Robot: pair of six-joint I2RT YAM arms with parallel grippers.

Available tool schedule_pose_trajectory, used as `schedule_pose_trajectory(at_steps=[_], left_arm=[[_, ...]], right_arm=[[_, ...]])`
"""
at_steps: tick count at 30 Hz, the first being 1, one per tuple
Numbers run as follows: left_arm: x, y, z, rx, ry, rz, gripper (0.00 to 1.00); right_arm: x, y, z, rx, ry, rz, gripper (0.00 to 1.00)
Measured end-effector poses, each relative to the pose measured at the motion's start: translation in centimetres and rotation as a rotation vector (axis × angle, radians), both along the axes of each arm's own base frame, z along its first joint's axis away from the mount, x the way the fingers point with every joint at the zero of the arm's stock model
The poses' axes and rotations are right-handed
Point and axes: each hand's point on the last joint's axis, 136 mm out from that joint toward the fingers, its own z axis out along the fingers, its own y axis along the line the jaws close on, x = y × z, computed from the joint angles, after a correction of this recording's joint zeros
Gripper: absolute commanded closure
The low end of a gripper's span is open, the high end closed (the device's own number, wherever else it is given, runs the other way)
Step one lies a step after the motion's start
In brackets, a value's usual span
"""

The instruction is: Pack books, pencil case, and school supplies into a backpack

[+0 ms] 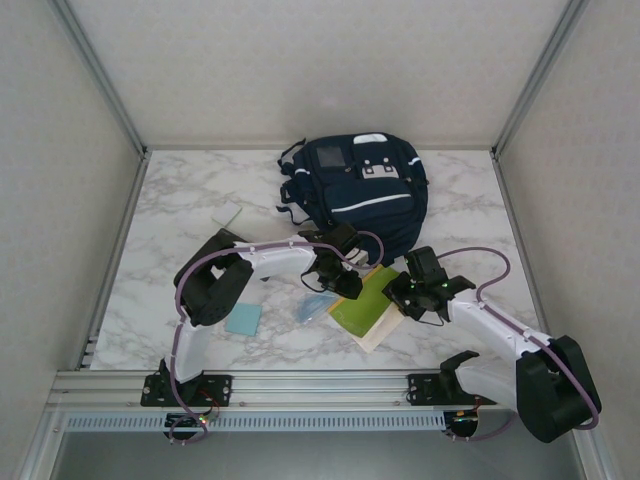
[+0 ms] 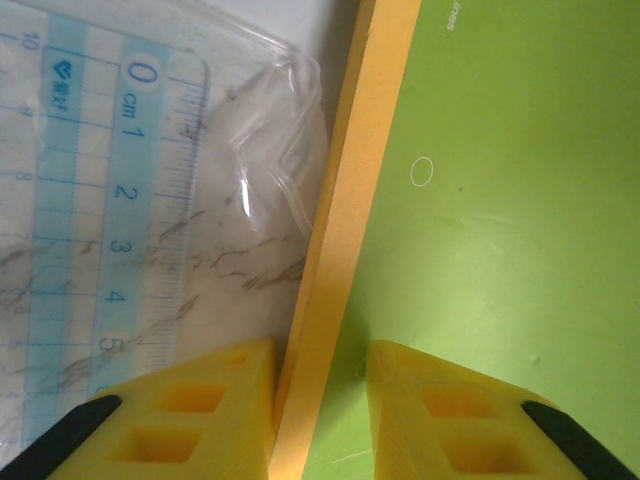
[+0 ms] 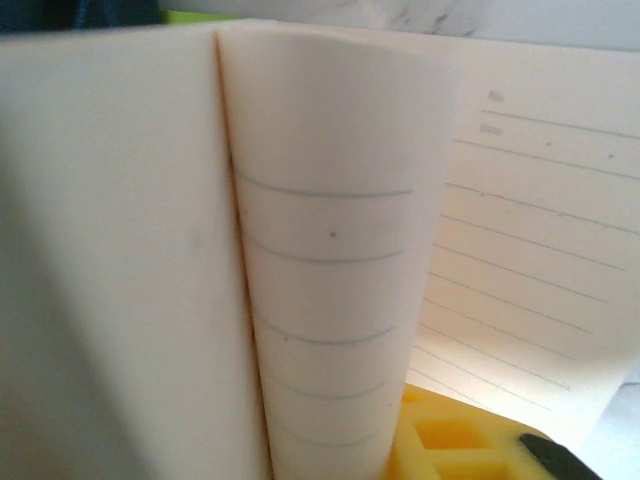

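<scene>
Lying in front of the navy backpack [image 1: 360,190], a light-blue pad [image 1: 243,318] and a clear packet [image 2: 262,120] holding a blue ruler [image 2: 150,220] are seen. Just before the backpack, the orange-yellow spine edge of a lime-green notebook [image 2: 500,220] is at the left gripper's fingers. At the right gripper [image 1: 408,292], lined pages [image 3: 330,250] are seen curled upright; its finger spread cannot be told.

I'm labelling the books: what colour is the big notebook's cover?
The notebook has a plain lime-green cover, clearest in the left wrist view.
</scene>
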Motion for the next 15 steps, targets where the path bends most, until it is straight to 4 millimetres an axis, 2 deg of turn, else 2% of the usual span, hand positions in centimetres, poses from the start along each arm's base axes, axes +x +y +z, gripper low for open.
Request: schedule_pose_trajectory(at_steps=[4, 7, 11, 15], left_arm=[[0.0, 0.0, 0.0, 0.0, 0.0, 0.001, 0.72], [0.0, -0.1, 0.1, -0.008, 0.011, 0.006, 0.72], [0.1, -0.1, 0.2, -0.02, 0.026, 0.019, 0.72], [0.1, -0.2, 0.3, -0.022, 0.031, 0.022, 0.72]], right_arm=[[-0.1, -0.1, 0.4, 0.001, -0.012, 0.003, 0.75], [0.0, 0.0, 1.6, 0.001, -0.034, 0.017, 0.61], [0.6, 0.3, 3.0, 0.009, -0.064, 0.033, 0.58], [1.3, 1.4, 3.0, 0.053, -0.075, 0.053, 0.56]])
